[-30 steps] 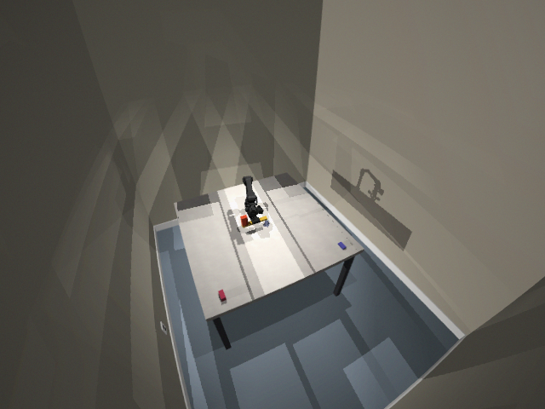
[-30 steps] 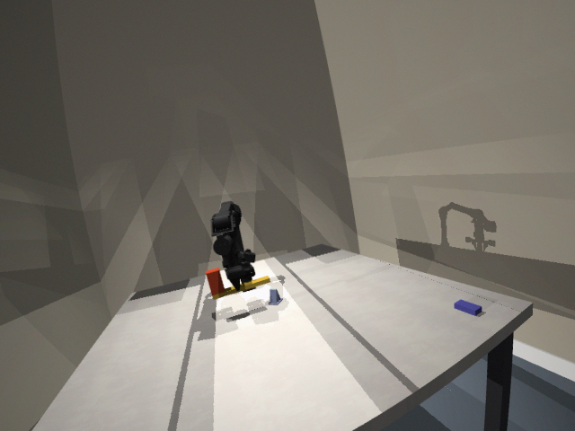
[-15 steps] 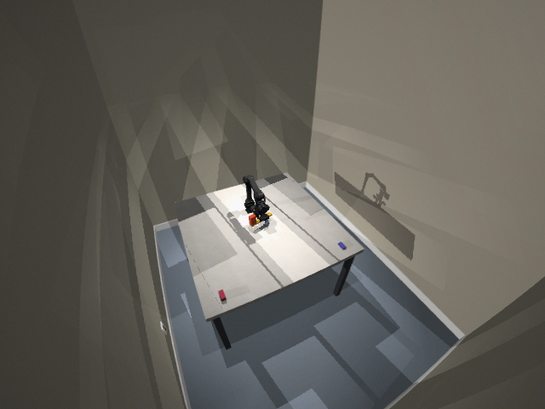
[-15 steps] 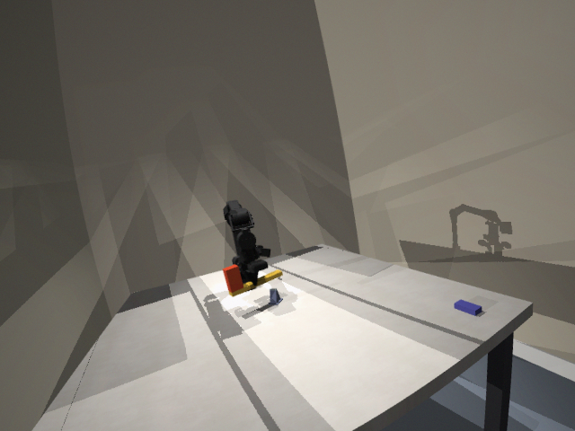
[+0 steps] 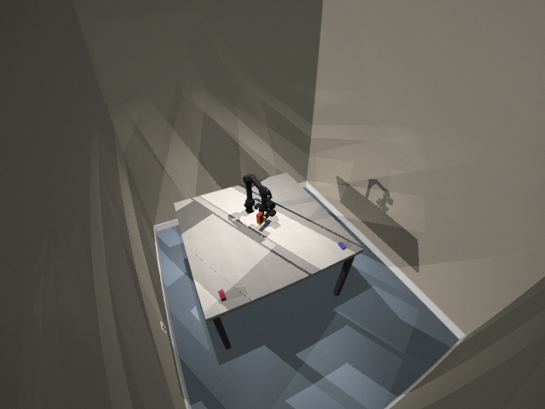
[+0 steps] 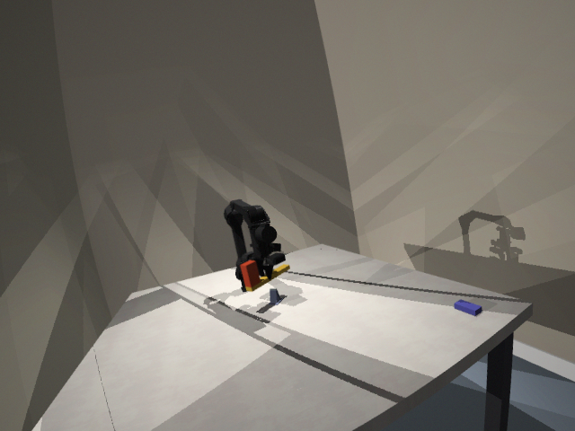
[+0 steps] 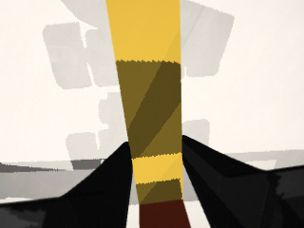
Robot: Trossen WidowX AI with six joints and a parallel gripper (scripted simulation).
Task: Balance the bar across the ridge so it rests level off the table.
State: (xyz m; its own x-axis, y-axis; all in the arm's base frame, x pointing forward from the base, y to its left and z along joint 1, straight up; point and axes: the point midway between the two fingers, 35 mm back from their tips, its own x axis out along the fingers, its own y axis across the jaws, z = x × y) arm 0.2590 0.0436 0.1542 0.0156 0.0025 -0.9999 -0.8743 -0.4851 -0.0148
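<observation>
My gripper [image 7: 155,143] [image 6: 265,273] [image 5: 265,214] is shut on the yellow bar [image 7: 148,71] [image 6: 278,270] and holds it clear above the table [image 6: 362,343] [image 5: 228,259]. The bar carries a red block [image 6: 249,273] [image 5: 260,216] [image 7: 161,216] on one end. In the wrist view the bar runs straight away from me between the two black fingers. The small blue-grey ridge [image 6: 275,295] [image 5: 266,222] stands on the table just below and in front of the bar. The bar hangs apart from the ridge. The ridge is hidden in the wrist view.
A blue block [image 6: 467,307] [image 5: 341,245] lies near the table's right edge. A red block [image 5: 222,295] lies near the front left corner. Dark lines cross the tabletop. The arm's base stands at the back of the table.
</observation>
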